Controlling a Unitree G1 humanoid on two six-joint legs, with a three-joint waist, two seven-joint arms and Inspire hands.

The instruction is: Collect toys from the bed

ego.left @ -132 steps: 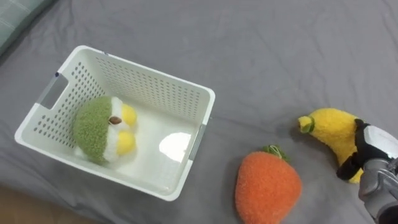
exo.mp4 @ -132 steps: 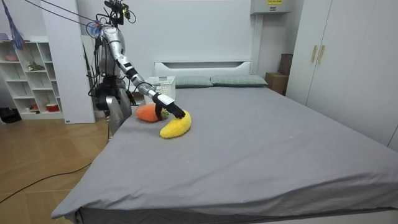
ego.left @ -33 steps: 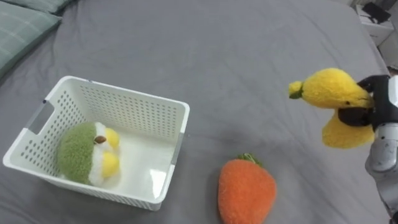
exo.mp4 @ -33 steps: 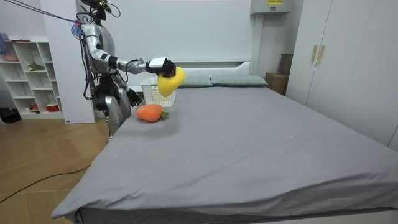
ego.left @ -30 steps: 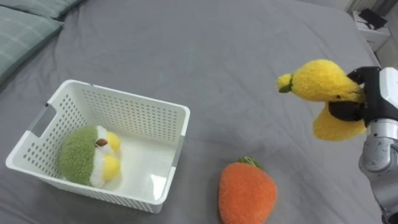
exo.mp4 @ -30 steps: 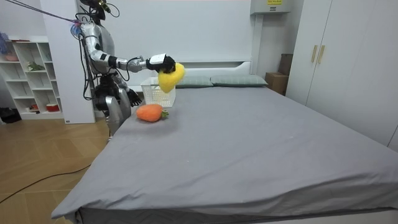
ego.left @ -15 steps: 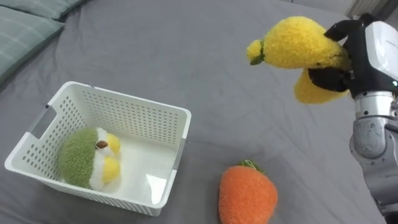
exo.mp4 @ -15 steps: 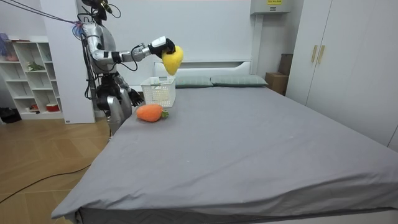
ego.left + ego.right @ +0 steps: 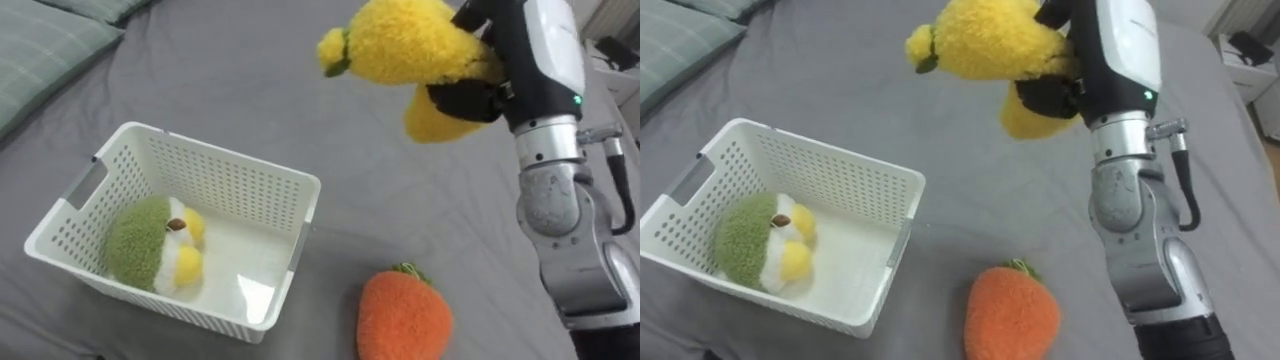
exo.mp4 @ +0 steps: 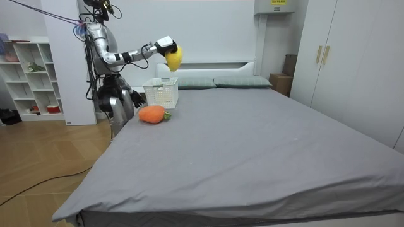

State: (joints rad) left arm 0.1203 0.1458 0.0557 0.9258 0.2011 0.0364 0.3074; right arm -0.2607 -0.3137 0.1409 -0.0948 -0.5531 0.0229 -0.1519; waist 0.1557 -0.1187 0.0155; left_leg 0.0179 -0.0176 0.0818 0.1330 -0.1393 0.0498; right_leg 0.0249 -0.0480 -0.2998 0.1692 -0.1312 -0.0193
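Observation:
My right hand (image 9: 478,98) is shut on a yellow plush banana (image 9: 405,45), holding it high above the bed, up and to the right of the basket; the same toy (image 10: 173,58) shows raised in the room view. A white perforated basket (image 9: 255,195) sits on the grey bed at the left, with a green, white and yellow plush toy (image 9: 150,245) lying inside it. An orange plush carrot (image 9: 403,318) lies on the sheet right of the basket, below the raised arm.
The grey bed sheet (image 9: 230,90) stretches open beyond the basket. A green striped pillow (image 9: 50,40) lies at the upper left. In the room view I stand at the bed's head corner, with a white shelf unit (image 10: 28,75) behind me and wardrobes (image 10: 353,63) at the right.
My right hand has lifted the banana higher and carried it leftward toward the basket. The carrot and basket stay in place; the camera has shifted slightly.

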